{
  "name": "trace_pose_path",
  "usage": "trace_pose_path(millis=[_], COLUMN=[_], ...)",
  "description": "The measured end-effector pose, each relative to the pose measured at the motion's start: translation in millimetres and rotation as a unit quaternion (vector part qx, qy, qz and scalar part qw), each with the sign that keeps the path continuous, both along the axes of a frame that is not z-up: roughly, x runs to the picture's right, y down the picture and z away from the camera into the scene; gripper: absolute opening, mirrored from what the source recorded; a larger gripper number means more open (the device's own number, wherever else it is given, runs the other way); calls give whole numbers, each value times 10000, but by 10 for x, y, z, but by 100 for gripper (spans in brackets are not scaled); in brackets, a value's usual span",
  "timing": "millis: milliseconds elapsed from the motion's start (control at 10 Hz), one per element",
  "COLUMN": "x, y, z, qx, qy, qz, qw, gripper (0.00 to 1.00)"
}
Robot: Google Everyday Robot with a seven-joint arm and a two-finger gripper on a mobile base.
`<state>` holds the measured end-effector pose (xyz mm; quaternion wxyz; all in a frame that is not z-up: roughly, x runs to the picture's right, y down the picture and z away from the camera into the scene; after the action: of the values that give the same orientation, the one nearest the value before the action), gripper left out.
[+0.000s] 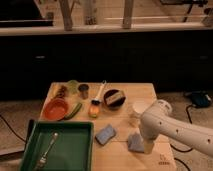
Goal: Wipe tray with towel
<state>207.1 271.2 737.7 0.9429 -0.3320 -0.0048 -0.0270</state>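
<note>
1. Down at the lower right, a white robot arm (175, 130) reached in from the right edge over a wooden table (145, 92), seen from above and in front.
2. The gripper (148, 146) pointed down at the table's near right part. Its jaws stood spread wide and held nothing.
3. The towel (135, 142), a small pale grey-blue cloth, lay flat on the table just beside the gripper, on the side away from the arm. Its outline was an uneven wedge. Its long axis ran from far to near, tilted slightly toward the gripper at the near end.
4. The tray (70, 147), dark green with a raised rim, sat well apart from the gripper, across the table at the near left corner. Its long axis ran from far to near, in line with the table's left edge. Its near edge was cut off by the bottom of the view.
5. A metal fork (46, 150) lay inside the tray, slanting from near left to far right.
6. A blue-grey rectangular pad (105, 134) lay between the tray and the towel, touching neither.
7. Beyond the gripper stood a white cup (137, 109). Farther off were a dark bowl (114, 98), a brush (97, 97) with a pale handle and an orange bowl (55, 108).
8. A small dark mark (162, 162) was printed on the table near the gripper. It was too small to read.
</note>
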Motion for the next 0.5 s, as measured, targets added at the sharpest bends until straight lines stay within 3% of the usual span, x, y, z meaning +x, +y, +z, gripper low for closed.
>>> trace_pose_path(millis=[500], x=[-44], y=[199], z=[150], qx=[-39], qy=[-71], qz=[242], qw=[9997], gripper=[80])
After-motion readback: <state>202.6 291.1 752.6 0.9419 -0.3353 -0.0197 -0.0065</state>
